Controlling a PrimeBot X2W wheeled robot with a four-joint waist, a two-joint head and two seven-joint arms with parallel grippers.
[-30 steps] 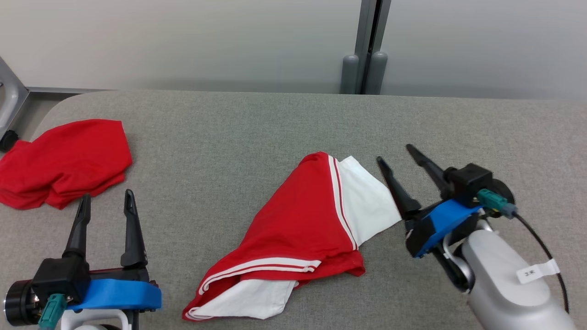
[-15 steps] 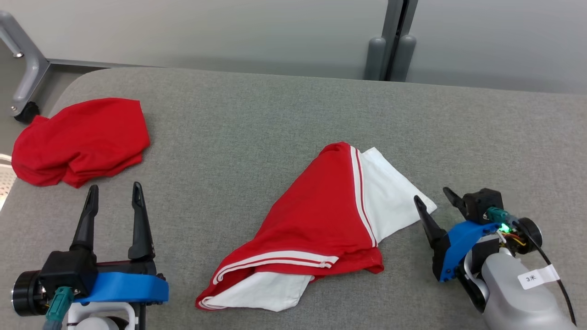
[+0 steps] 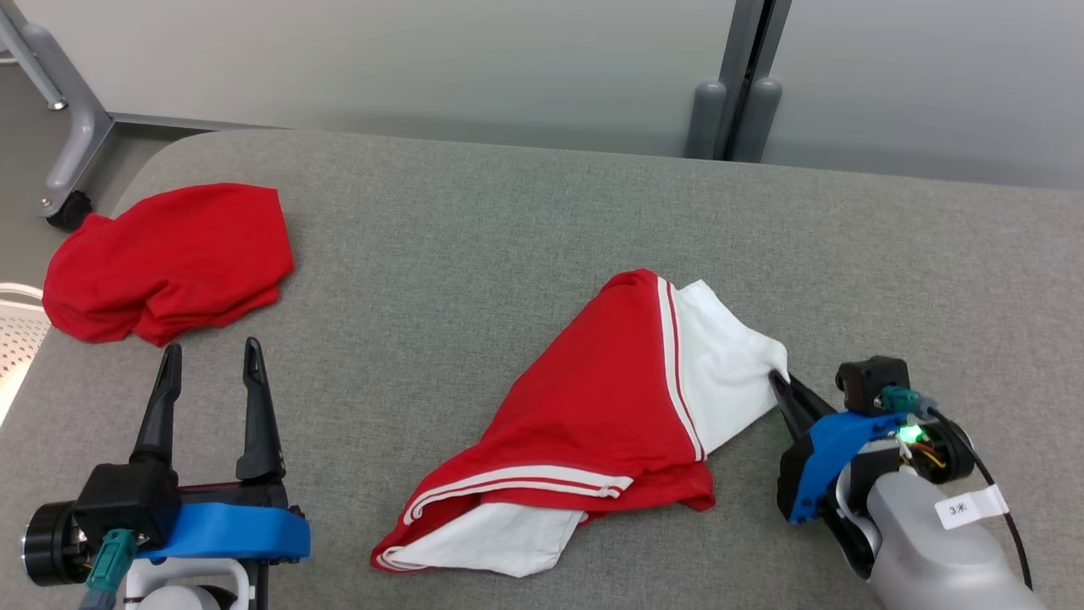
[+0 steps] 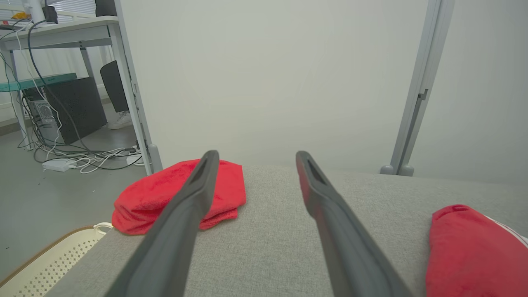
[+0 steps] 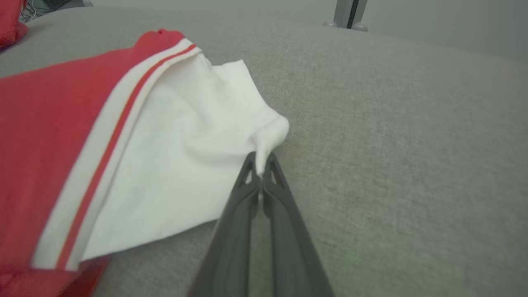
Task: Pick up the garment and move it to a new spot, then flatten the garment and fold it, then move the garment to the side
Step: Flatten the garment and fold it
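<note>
A red and white garment (image 3: 610,407) with white stripes lies crumpled in the middle of the grey padded table (image 3: 474,220). My right gripper (image 3: 779,381) is at the garment's right white corner, shut on that corner; the right wrist view shows the white cloth (image 5: 185,136) pinched between the closed fingers (image 5: 247,194) and bunched just above the tips. My left gripper (image 3: 207,356) rests at the lower left, open, with nothing between its fingers (image 4: 185,206), well left of the garment (image 4: 470,247).
A second, all-red garment (image 3: 165,263) lies in a heap at the table's left end, also seen ahead of the left gripper as a red pile (image 4: 177,194). A white perforated basket (image 4: 45,264) sits beside the table's left edge. A wall with a metal post (image 3: 737,76) stands behind.
The right gripper swung in to the garment's white corner and shut on it, lifting the corner slightly. The head camera shifted, so the whole scene slid right. The left gripper stayed put.
</note>
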